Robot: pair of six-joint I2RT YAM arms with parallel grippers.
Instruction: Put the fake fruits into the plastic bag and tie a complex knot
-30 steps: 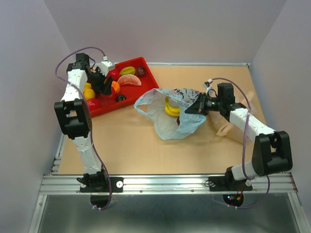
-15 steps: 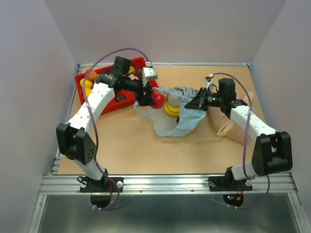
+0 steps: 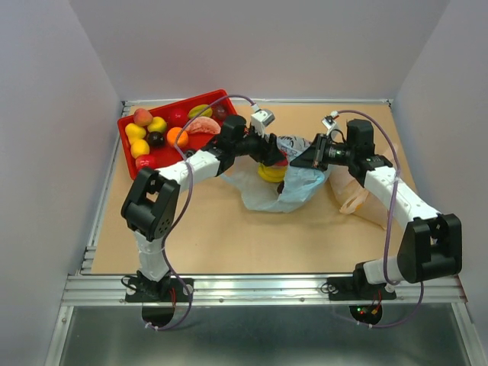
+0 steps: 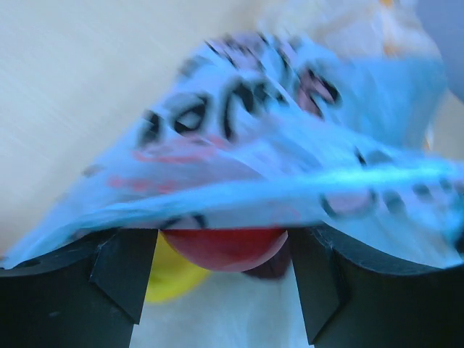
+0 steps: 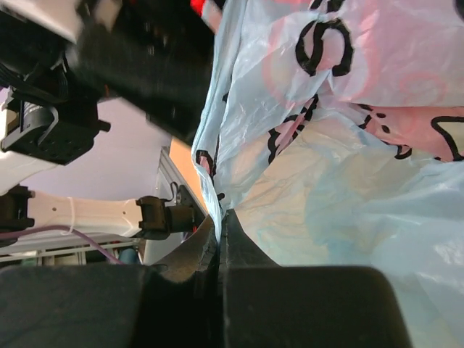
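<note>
The light-blue printed plastic bag (image 3: pixel 284 192) lies mid-table with its mouth held open. My right gripper (image 3: pixel 306 160) is shut on the bag's right rim (image 5: pixel 214 174) and lifts it. My left gripper (image 3: pixel 276 158) reaches into the bag's mouth, its fingers closed on a red fake fruit (image 4: pixel 221 248) under the bag film (image 4: pixel 290 145). A yellow banana bunch (image 3: pixel 268 173) and a dark piece (image 4: pixel 274 267) lie inside the bag. More fake fruits remain in the red tray (image 3: pixel 128 122): a peach (image 3: pixel 142 117), an orange (image 3: pixel 177 136), a dark plum (image 3: pixel 155 139), a pink melon slice (image 3: pixel 203 126) and a starfruit (image 3: pixel 200 111).
A pale orange-beige bag (image 3: pixel 355 195) lies right of the blue bag, under my right arm. The red tray sits at the back left corner. Grey walls close in the table on three sides. My left arm (image 5: pixel 130 51) shows in the right wrist view.
My left arm swung from the tray to the bag carrying the red fruit, and now has it inside the bag's mouth. The right gripper kept its hold on the rim, raised slightly.
</note>
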